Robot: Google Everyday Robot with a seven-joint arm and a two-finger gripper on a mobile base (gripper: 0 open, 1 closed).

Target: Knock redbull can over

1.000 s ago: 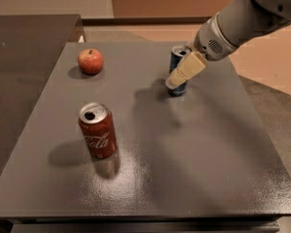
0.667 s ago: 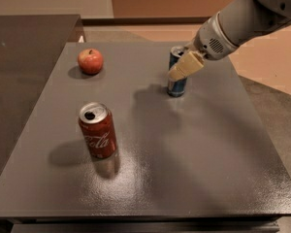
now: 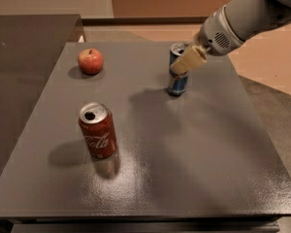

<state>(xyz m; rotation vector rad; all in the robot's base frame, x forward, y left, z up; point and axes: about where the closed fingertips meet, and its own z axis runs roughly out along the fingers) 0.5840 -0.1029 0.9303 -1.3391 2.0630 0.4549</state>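
The redbull can [image 3: 176, 84] is a slim blue-and-silver can standing upright at the back right of the grey table [image 3: 194, 144]. My gripper [image 3: 188, 61] comes in from the upper right on a grey arm. Its cream-coloured fingers [image 3: 190, 59] lie across the upper part of the can, in front of it and at its top. The middle of the can is hidden behind them.
A red cola can [image 3: 98, 130] stands upright, opened, at the front left. A red apple [image 3: 90, 61] lies at the back left. A dark counter [image 3: 24, 47] adjoins the table on the left. The floor lies beyond the right edge.
My gripper has risen a little along the redbull can, from its middle towards its top. The can still stands upright in the same place.
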